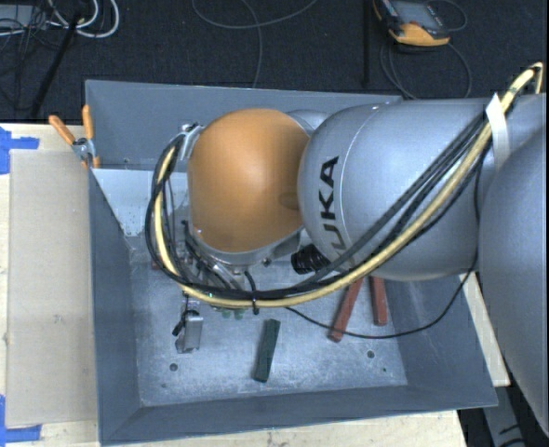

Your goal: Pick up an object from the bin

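The bin [368, 366] is plain grey, its floor finely speckled. The arm [414, 184] is silver-grey with black KUKA lettering, and its wrist cover [242, 180] is smooth orange. The cables [349, 274] are yellow and black. A slim bar [266, 350] is blackish green, and two sticks [343, 312] are reddish brown.

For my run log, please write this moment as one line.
gripper: low, left part of bin | nearest: dark bar | farther: two brown sticks
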Controlling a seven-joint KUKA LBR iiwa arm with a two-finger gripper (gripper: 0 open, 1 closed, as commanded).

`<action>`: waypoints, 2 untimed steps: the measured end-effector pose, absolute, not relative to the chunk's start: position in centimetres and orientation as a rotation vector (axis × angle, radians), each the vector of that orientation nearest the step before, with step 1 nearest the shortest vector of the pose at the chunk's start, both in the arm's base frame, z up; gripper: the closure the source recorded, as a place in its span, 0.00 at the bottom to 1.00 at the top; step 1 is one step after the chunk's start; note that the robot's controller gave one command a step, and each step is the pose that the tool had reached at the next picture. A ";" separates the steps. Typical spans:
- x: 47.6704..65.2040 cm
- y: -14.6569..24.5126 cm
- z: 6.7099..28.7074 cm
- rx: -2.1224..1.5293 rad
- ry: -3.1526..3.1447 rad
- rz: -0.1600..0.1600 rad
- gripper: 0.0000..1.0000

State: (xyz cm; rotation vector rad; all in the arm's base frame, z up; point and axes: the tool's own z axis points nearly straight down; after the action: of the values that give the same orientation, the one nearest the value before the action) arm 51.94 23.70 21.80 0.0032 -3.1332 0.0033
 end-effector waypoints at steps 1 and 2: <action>51.7 16.0 15.4 -0.244 -3.124 0.010 0.00; 56.5 10.7 19.7 -0.361 -3.127 0.002 0.00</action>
State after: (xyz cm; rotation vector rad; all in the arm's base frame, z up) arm 56.51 10.69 19.73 -0.3606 -3.1271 0.0018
